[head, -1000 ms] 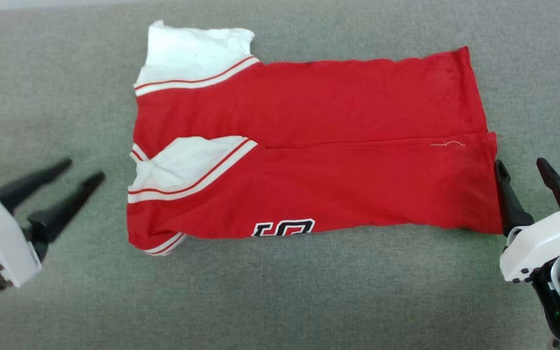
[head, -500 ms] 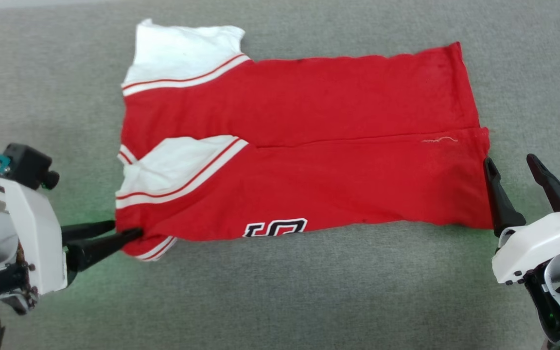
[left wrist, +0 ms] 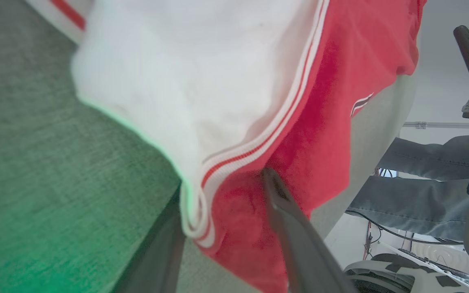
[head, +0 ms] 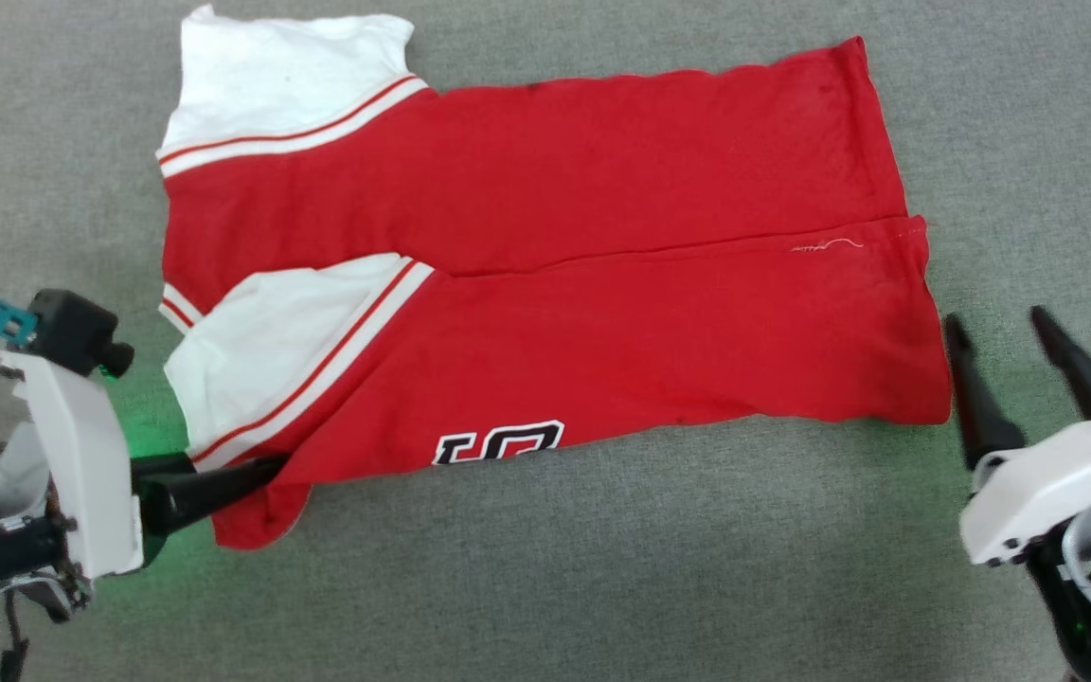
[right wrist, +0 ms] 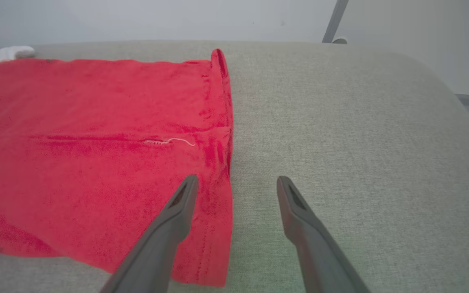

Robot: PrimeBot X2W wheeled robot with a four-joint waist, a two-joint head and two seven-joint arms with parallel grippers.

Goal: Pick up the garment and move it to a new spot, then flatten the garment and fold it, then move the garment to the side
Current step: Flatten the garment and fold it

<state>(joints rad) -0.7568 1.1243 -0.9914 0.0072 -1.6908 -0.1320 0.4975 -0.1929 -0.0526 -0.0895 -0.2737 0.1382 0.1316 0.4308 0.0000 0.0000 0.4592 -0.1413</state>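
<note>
The red jersey (head: 555,284) lies half-folded across mid-frame. At lower left my left gripper (head: 257,471) straddles its sleeve-side corner, jaws apart. At lower right my right gripper (head: 994,318) hangs open beside the hem, likely so both ends lift together

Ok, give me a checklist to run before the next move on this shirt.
1. Left hand around the shirt's near left corner: ok, cloth sits between its fingers.
2. Left hand closed on the cloth: not ok, fingers apart.
3. Right hand gripping the right hem: not ok, open beside it.
4. Shirt folded flat on the cushion: ok, except the rumpled left corner.
5. Person's legs beyond the cushion edge: cannot tell how near.
</note>
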